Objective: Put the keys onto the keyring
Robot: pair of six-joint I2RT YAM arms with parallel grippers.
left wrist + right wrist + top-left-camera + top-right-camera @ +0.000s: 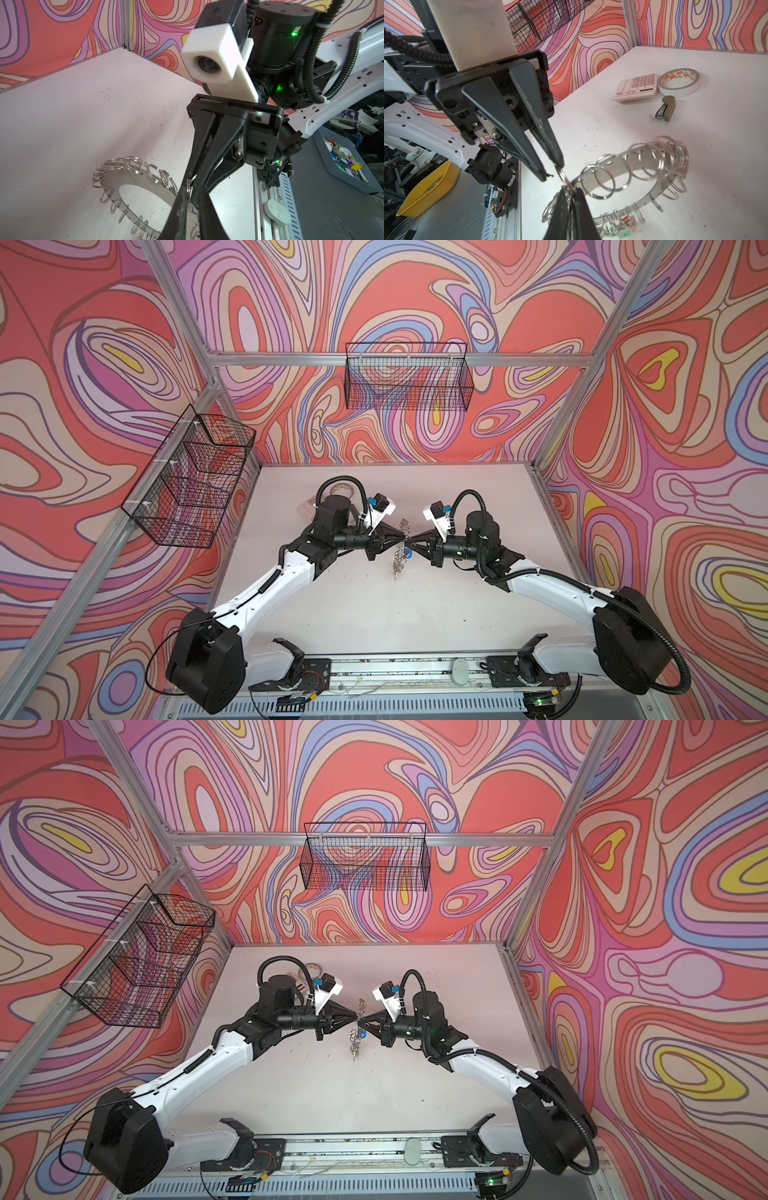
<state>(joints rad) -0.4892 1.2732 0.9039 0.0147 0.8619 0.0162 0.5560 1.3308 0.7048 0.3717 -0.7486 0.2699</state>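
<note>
In both top views I had the 2 arms meeting tip to tip over the middle of the worktop [374, 614]. The keyring [404, 526] was held up on edge between them, and a small cluster of keys [398, 568] dangled from its lowest stretch. Whether those keys touched the surface I could not tell from up there.

The left wrist view showed the keyring's [116, 182] flat grey face and wide hole, tilted. The loops I could make out clearly were bare. A grey tray [326, 164] off the worktop held a heap of tagged keys.

The right wrist view told me most. The right end effector [571, 194] was clenched on 1 wire loop [563, 179] at the rim. A sliver of blue sat between its pads — possibly the blue-tagged key, though I could not be sure. The left end effector [552, 171] had its jaws a little apart, with that loop against 1 fingertip and not pinched as far as I could see. Low on the rim hung keys [623, 227] with red-orange and green tags.

I judged that a few keys were on, 1 was perhaps mid-threading, and most loops were empty — well short of finished.
</note>
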